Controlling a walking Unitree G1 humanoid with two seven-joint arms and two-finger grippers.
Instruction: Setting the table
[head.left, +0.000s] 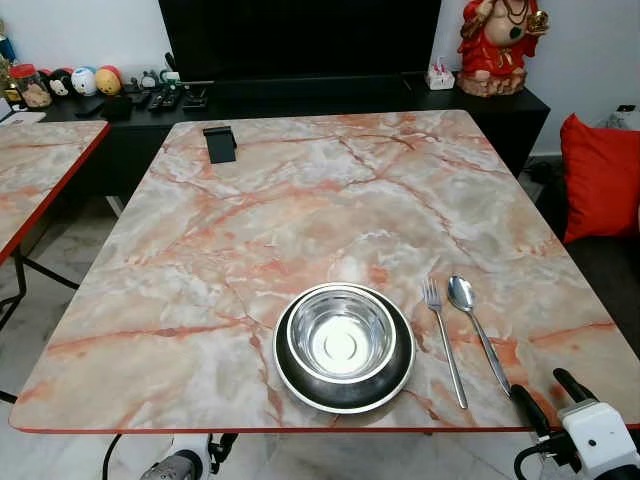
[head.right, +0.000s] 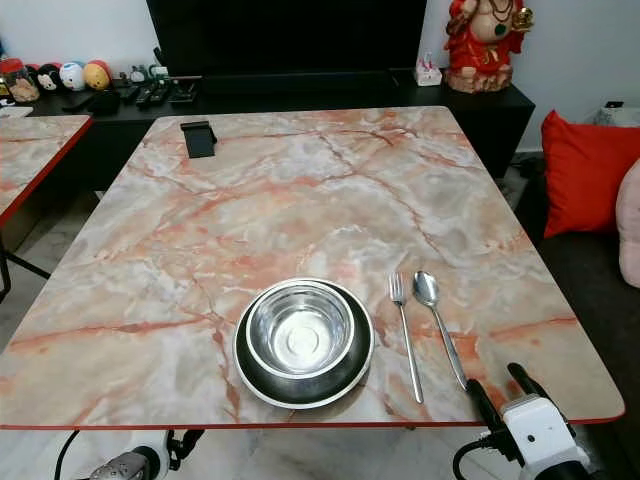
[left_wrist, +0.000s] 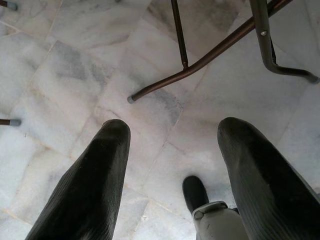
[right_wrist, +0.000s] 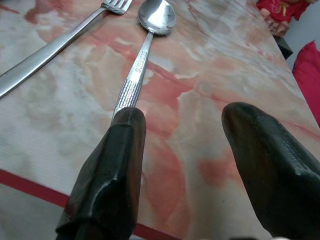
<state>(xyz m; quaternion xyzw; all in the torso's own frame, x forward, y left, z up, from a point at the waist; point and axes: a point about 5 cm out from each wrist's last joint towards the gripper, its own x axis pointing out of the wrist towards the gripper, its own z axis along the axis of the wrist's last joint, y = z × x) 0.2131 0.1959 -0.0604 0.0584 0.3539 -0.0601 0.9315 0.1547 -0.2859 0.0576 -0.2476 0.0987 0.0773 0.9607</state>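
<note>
A steel bowl (head.left: 341, 335) sits in a dark plate (head.left: 344, 393) near the front edge of the marble table (head.left: 300, 200). To their right lie a fork (head.left: 444, 342) and a spoon (head.left: 476, 328), side by side, handles toward me. My right gripper (head.left: 548, 392) hovers open at the table's front right edge, by the near end of the spoon's handle (right_wrist: 134, 85); nothing is between its fingers (right_wrist: 111, 175). My left gripper (left_wrist: 172, 150) hangs open below the table, over the floor.
A small black stand (head.left: 219, 143) sits at the table's far left. A second marble table (head.left: 40, 170) is to the left. A black TV console (head.left: 300, 100) with toys and a red figurine (head.left: 497, 45) is behind. A red cushion lies at right. Chair legs (left_wrist: 200, 60) cross the tiled floor.
</note>
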